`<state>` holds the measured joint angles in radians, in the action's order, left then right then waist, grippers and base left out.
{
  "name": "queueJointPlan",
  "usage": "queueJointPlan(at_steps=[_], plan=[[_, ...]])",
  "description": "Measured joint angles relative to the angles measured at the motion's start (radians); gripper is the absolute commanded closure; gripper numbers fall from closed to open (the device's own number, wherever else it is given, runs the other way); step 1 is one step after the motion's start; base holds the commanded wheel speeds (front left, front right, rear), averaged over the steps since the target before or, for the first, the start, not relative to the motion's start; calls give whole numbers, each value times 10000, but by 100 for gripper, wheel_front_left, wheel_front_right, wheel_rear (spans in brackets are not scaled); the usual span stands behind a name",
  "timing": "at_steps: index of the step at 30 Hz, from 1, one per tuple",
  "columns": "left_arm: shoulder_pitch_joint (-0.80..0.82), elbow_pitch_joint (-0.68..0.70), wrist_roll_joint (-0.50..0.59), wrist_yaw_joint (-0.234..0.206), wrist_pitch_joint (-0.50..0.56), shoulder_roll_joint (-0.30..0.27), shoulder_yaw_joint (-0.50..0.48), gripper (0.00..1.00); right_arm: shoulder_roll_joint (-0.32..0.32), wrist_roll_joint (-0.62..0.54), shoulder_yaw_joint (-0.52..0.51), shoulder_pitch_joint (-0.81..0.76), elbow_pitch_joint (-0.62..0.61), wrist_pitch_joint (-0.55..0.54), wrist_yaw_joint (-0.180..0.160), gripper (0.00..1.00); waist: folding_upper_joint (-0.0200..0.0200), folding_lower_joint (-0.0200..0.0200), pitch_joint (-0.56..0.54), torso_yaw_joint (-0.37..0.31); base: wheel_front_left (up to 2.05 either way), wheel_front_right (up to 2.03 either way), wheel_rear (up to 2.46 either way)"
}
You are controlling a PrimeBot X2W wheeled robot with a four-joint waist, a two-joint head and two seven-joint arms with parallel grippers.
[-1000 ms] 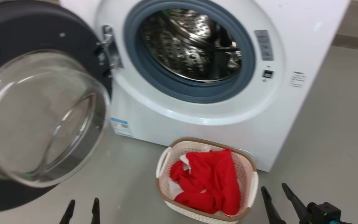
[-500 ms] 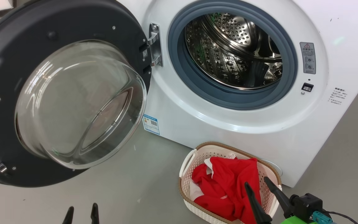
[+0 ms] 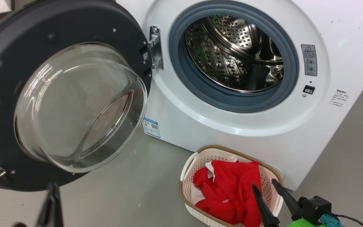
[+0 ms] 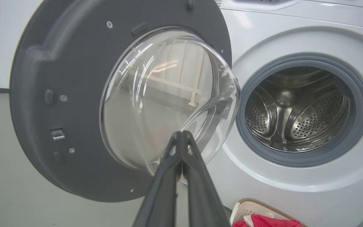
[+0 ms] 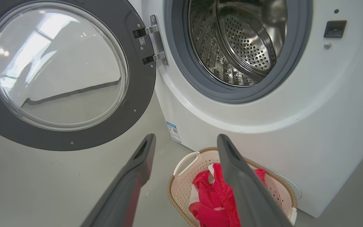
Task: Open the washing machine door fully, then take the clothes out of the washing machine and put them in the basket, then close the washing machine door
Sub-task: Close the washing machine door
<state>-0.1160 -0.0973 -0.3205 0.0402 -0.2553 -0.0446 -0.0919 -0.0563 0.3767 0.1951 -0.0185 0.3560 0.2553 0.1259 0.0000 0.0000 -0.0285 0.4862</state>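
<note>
Clothes [image 3: 228, 192] in basket [image 3: 214, 148] by washer [image 3: 232, 126], drum [image 3: 228, 56] empty, door [image 3: 68, 19] wide open, so L hand [image 4: 181, 134], pressed together w/ nothing in it, prob. means to push door shut; R hand [image 3: 264, 183] spread above basket.

- Left jaws clamped right together here, the two dark left fingers [image 4: 164, 189] meeting tip to tip, nothing caught between them.
- From the head, those jaws read as one blurred dark spike at the lower left, pointing upward.
- Right jaws spread wide, the right fingers [image 5: 128, 189] well apart, nothing gripped in the gap.
- From the head, the right jaws sit low on the right, both fingers slanting up and to the left.
- Just behind the right jaws: a black wrist block [image 3: 314, 205], a green housing [image 3: 301, 224] beneath it, a thin dark cable [image 3: 348, 217] trailing off right.
</note>
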Motion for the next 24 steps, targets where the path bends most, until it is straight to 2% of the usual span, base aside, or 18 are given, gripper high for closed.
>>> queueJointPlan(at_steps=[5,12,18,21,24], plan=[[1031,1183,305,339,-2,-439,-982,100,15,-2,-221,-142,-88,0,0,0,0,0,63,4,0,0,0],[3230,1246,159,748,-13,-1973,-1988,100,52,-13,-422,-227,-190,0,0,0,0,0,230,22,0,0,0],[5614,-123,-460,838,-17,-3344,-2148,100,63,-75,-621,-226,-295,0,0,0,0,0,434,44,0,0,0],[6700,-1524,-1712,842,163,-3624,-2243,100,69,-79,-677,-224,-332,0,0,0,0,0,535,46,0,0,0],[7595,-2982,-2909,846,840,-4052,-2211,100,81,-90,-715,-218,-337,0,0,0,0,0,648,1,0,0,0]])
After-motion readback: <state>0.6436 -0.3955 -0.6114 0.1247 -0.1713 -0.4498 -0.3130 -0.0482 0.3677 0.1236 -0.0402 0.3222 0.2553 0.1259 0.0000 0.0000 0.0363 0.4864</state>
